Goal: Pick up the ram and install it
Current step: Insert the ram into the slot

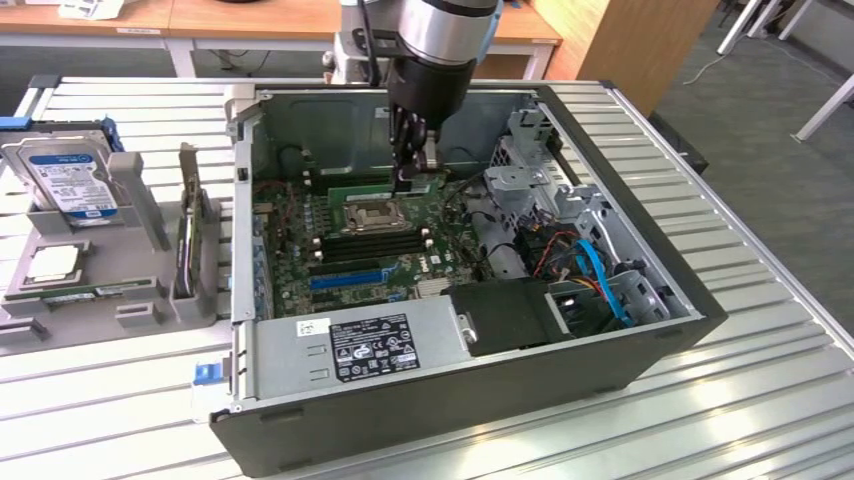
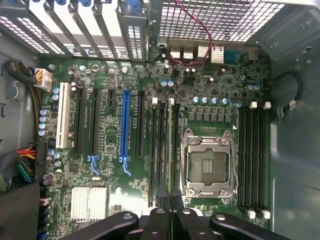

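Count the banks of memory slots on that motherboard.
2. One bank lies between the blue expansion slot and the CPU socket. The other bank lies on the opposite side of the socket. None looks hidden.

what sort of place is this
Probably a lab or office set up for computer assembly: an open computer case on a slatted metal table, a hard drive in a stand, wooden desks behind.

The motherboard [image 2: 210, 80] is green, with one blue slot [image 2: 124, 125] and one white slot [image 2: 63, 120] among black ones. The ram [image 1: 358, 186] is green, the gripper [image 2: 171, 207] black. The hard drive [image 1: 67, 175] carries a blue-and-white label; the worktop [image 1: 747, 400] is ribbed silver.
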Available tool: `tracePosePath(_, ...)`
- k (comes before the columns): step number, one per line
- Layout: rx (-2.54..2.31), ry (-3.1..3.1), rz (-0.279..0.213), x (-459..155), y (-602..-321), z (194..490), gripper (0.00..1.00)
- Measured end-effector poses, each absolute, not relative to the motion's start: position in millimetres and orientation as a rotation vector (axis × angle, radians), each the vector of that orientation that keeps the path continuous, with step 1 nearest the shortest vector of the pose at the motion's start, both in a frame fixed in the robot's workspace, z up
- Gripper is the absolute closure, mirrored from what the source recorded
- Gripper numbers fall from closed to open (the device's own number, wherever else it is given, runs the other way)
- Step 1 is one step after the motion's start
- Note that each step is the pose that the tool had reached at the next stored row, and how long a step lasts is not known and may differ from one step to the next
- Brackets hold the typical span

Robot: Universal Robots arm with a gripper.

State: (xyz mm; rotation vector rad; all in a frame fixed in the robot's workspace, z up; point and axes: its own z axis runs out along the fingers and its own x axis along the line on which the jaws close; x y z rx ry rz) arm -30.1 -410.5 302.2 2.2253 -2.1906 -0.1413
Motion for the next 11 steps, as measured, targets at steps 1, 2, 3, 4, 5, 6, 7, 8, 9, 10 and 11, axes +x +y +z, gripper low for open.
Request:
tracePosePath(1, 2.225, -2.191, -0.141, -30.1, -410.5, 301.1, 0.89)
tracePosePath(2, 2.225, -2.191, -0.141, -30.1, -410.5, 300.0, 0.89)
tracePosePath(3, 2.225, -2.191, -0.141, -30.1, -410.5, 298.7, 0.89)
tracePosePath(4, 2.225, -2.191, -0.141, -30.1, -410.5, 297.6, 0.89)
tracePosePath(5, 2.225, -2.191, -0.141, -30.1, -410.5, 296.4, 0.89)
tracePosePath(6, 2.225, -2.191, -0.141, -30.2, -410.6, 295.2, 0.89)
tracePosePath(7, 2.225, -2.191, -0.141, -30.1, -410.6, 294.0, 0.89)
tracePosePath(8, 2.225, -2.191, -0.141, -30.2, -410.6, 292.8, 0.89)
tracePosePath(9, 2.225, -2.191, -0.141, -30.2, -410.6, 291.5, 0.89)
tracePosePath(10, 2.225, -2.191, -0.141, -30.2, -410.7, 290.4, 0.89)
tracePosePath(11, 2.225, -2.191, -0.141, -30.2, -410.8, 289.3, 0.89)
